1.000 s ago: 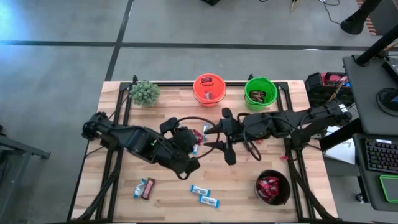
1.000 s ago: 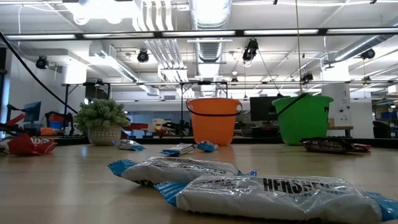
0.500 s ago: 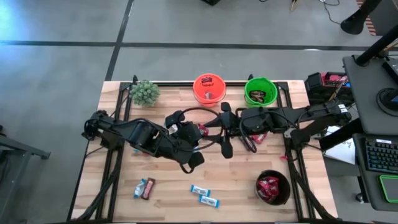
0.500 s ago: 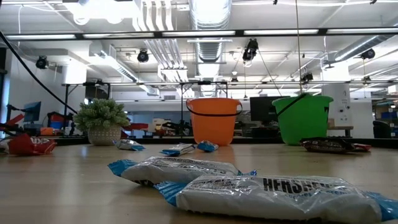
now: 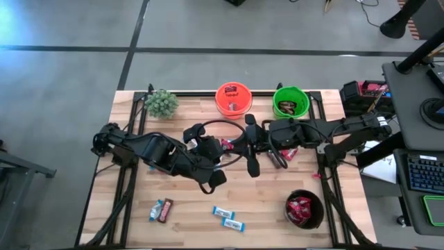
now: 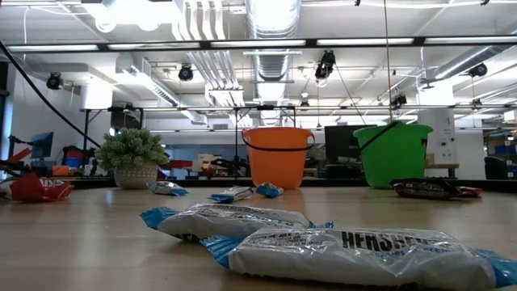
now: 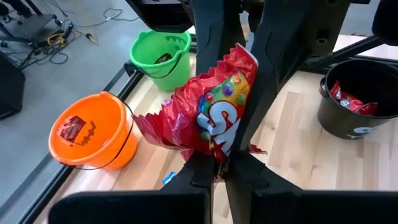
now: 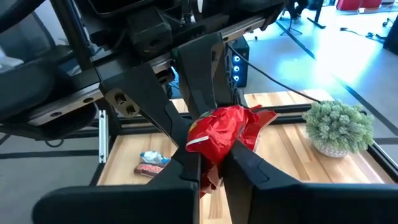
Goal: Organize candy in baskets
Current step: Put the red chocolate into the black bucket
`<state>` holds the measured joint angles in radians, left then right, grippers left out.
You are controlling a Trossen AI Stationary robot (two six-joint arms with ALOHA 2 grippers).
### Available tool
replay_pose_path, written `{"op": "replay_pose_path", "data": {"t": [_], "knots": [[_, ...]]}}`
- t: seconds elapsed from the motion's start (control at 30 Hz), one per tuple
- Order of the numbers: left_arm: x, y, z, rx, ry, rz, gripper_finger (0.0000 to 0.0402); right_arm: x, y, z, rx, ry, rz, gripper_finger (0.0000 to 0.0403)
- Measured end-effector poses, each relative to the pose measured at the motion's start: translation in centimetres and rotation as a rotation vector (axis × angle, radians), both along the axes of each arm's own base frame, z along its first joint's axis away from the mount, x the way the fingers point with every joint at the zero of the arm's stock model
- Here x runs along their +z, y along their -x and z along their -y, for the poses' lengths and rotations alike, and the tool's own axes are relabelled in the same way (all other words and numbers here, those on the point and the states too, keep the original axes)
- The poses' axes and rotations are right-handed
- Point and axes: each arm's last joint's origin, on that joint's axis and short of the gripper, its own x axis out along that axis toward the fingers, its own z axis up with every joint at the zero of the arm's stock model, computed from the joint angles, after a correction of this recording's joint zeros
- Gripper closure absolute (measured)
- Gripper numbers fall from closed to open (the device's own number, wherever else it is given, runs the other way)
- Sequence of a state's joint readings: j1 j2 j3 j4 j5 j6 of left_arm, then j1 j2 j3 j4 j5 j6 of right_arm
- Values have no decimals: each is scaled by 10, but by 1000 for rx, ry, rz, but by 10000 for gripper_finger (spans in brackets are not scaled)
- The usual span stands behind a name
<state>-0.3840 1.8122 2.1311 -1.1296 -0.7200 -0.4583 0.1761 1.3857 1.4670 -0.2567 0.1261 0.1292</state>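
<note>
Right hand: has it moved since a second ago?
Yes. In the high view the right hand has slid left, toward the plant side, meeting the left hand.

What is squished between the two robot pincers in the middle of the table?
A red candy packet. Both wrist views show the left pincer and the right pincer shut on it from opposite sides, held above the table.

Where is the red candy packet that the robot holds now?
In the high view, the red packet is at the table's middle, below the orange basket, pinched between left hand and right hand.
</note>
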Motion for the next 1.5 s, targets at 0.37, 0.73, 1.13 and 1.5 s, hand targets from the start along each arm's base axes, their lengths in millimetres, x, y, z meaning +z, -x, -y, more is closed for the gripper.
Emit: {"op": "replay_pose_path", "data": {"t": [0.37, 0.73, 1.13, 1.5], "knots": [[-2, 0, -1, -3, -4, -19, 385, -2, -1, 0, 6, 35, -14, 382], [0, -1, 0, -12, -14, -7, 392, 1, 0, 0, 10, 60, 16, 383], [0, -1, -1, 27, 36, 22, 393, 2, 2, 2, -27, 85, 13, 383], [0, -3, -4, 42, -21, 21, 375, 5, 11, 6, -103, 56, -12, 384]]}}
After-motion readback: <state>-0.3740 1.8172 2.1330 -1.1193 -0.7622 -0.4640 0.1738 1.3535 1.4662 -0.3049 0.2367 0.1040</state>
